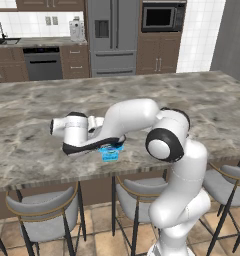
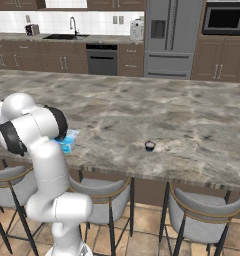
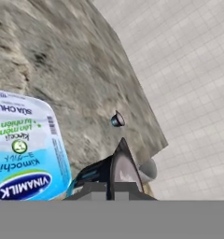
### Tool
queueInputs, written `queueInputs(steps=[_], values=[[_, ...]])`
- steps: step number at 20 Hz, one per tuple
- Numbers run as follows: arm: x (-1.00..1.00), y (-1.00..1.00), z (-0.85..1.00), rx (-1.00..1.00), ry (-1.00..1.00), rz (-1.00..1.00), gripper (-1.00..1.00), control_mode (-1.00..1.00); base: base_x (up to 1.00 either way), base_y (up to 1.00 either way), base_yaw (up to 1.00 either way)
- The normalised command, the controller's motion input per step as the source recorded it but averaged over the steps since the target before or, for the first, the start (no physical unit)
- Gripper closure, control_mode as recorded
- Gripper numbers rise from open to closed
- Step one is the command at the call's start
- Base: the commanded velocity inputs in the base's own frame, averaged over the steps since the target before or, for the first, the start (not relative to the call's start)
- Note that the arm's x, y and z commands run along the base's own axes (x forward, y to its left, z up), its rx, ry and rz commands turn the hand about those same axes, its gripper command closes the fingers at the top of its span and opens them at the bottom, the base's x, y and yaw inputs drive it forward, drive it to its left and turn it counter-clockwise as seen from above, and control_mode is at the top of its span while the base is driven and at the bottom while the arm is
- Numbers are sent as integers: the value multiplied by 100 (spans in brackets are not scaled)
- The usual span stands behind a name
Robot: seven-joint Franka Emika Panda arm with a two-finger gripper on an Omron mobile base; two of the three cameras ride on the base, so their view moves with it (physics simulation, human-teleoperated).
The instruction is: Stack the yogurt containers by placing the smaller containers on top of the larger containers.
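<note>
**Tool closed beside the blue tub**

In the hand view I see the tool clenched near its tightest, with no cup between the finger tips. Just beside it, to the left in that view, is the light-blue tub, lid facing the camera. I judge the tub is where the cup has to go: the smaller container belongs on top of the larger one.

From the left base view the arm folds low over the near edge of the counter, and the tub peeks out under the forearm. In the right base view the tub shows behind the elbow, near the counter edge.

The small dark cup sits alone on the counter, well apart from the tub, towards the right; it also appears small in the hand view. It will need its own trip.

Nothing lies between cup and tub. My own arm blocks both base views of the tub. Stools sit below the counter edge.
</note>
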Motion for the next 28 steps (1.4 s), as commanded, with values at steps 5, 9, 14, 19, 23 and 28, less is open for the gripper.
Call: queueInputs(steps=[5, 9, 14, 19, 23, 28], values=[[9, 9, -9, 0, -1, 0, 100, -100, 0, 0, 0], [13, 6, -5, 0, -1, 0, 100, -100, 0, 0, 0], [15, 1, -6, 0, -1, 0, 100, -100, 0, 0, 0], [13, 0, -13, -2, -1, 0, 100, -100, 0, 0, 0], [15, 0, -18, -4, -1, -1, 100, -100, 0, 0, 0], [19, 1, -15, -3, -1, -1, 100, -100, 0, 0, 0]])
